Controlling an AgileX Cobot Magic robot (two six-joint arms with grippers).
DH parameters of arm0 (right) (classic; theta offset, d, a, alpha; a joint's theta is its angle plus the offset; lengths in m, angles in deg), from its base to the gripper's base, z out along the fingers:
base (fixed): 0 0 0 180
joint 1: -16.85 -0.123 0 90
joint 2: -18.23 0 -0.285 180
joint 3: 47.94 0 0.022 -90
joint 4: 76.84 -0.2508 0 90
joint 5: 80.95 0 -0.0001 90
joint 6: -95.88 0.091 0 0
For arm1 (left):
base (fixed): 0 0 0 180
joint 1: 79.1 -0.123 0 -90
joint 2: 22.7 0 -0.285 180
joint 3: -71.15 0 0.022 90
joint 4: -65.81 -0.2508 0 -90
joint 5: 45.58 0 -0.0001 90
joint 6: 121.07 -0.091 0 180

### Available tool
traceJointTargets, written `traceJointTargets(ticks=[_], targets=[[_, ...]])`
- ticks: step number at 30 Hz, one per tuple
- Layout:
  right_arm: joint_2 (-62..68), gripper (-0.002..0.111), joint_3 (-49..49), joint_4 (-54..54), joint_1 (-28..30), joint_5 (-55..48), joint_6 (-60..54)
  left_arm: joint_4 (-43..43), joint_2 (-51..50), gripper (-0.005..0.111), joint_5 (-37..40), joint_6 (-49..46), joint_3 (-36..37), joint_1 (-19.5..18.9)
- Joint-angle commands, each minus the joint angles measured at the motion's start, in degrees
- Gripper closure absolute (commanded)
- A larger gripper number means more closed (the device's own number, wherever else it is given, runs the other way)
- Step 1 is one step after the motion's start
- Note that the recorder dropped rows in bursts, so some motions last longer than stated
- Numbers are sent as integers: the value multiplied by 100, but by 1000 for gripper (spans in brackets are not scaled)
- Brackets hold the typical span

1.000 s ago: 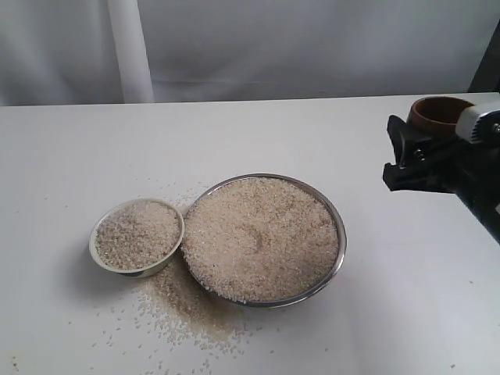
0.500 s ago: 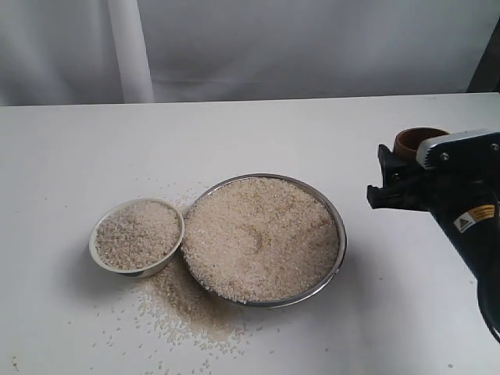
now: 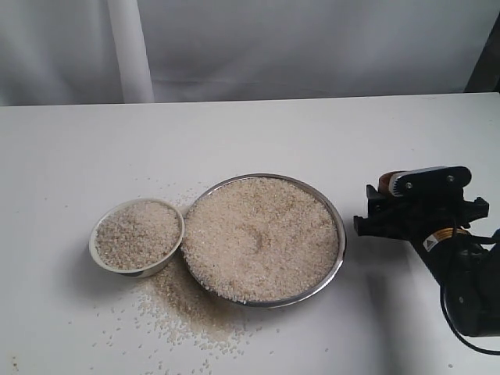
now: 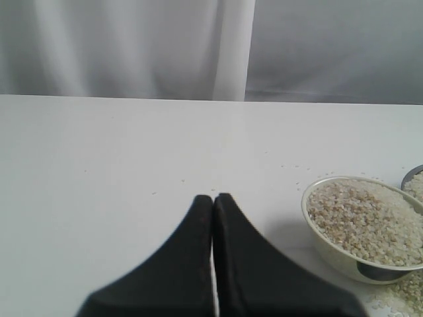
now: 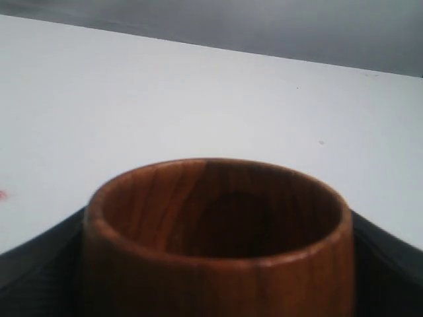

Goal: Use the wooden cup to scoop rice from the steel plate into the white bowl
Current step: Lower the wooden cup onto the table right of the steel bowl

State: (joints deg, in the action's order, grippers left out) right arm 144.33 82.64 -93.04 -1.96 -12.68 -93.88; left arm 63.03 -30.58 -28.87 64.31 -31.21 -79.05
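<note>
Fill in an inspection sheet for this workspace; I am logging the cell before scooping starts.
Surface: white table, loose grains spilled in front of bowl and plate.
Job's things: steel plate heaped with rice; white bowl full of rice, close beside the plate; wooden cup upright, no rice seen inside.
Clutter: nothing seen.
Grippers: left gripper shut, empty; right gripper shut on the wooden cup, right of the plate.
Cables: thin black cable looping by the right arm.
Surroundings: pale curtain behind the table.

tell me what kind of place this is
Likely a robot test bench, not a kitchen: a white table, a plain curtain behind it, and the right gripper holding a wooden cup.
</note>
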Motion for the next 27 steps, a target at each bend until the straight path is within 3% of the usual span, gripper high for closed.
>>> traceJointTargets(ticks=[1, 25, 27], targets=[[4, 108, 25, -13, 27, 170, 74, 26, 9, 107, -41, 14, -43, 21], [4, 108, 3, 38, 13, -335, 74, 26, 9, 107, -41, 14, -43, 21], [4, 102, 3, 53, 13, -334, 74, 26, 9, 107, -41, 14, -43, 21]])
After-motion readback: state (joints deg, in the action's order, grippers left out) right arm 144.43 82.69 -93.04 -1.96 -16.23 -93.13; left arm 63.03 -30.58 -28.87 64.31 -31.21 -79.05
